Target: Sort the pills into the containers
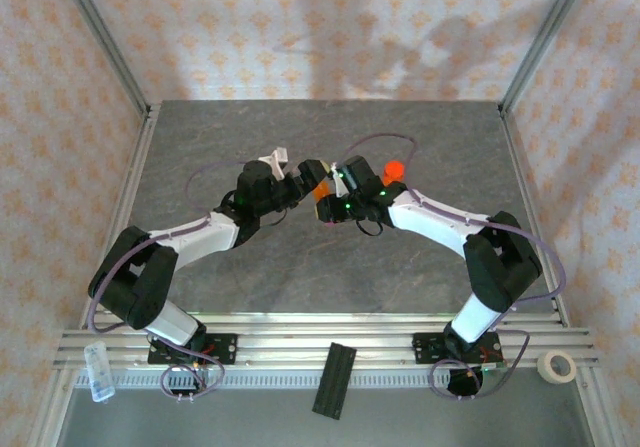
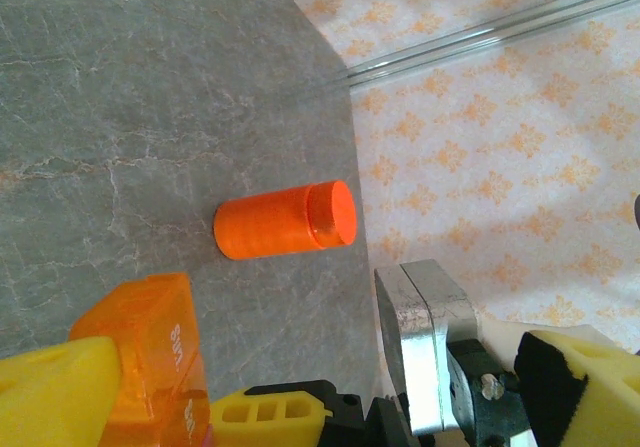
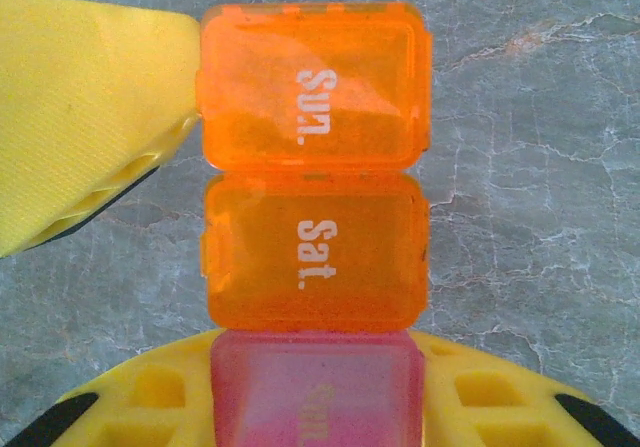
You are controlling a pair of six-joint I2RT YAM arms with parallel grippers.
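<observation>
Right gripper is squeezed tight on the pink end of the containers, keeping the strip steady near the orange bottle. Left gripper is wide apart at the "Sun." cell, maybe to flip its lid. Cells are shiny see-through squares; the bottle is smooth and round.
</observation>
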